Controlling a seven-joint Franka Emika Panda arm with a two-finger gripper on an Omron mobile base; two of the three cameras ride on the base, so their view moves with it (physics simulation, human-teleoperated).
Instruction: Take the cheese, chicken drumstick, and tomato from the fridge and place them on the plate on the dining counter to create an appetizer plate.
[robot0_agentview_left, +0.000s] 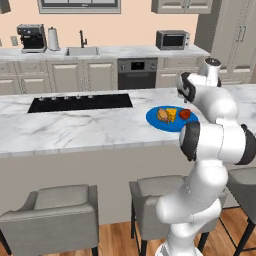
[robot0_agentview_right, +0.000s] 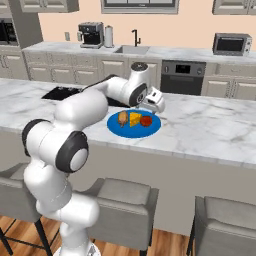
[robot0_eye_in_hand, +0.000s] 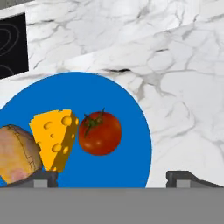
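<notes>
A: What is the flat round bright blue plate (robot0_eye_in_hand: 109, 94) holding?

B: Three items, one of each: a brown-and-tan chicken drumstick (robot0_eye_in_hand: 15, 153), a yellow holed cheese wedge (robot0_eye_in_hand: 54, 138) and a round red tomato (robot0_eye_in_hand: 99, 133), sitting in a row.

A: Plate location?

B: It is lying near the front edge of the white grey-veined marble dining counter (robot0_agentview_left: 75, 127).

A: Gripper (robot0_eye_in_hand: 111, 177) state?

B: It is hovering above the plate with jaws spread wide, gripping nothing.

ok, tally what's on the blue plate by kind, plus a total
cheese: 1
chicken drumstick: 1
tomato: 1
Total: 3, all lying on the plate on the dining counter.
</notes>
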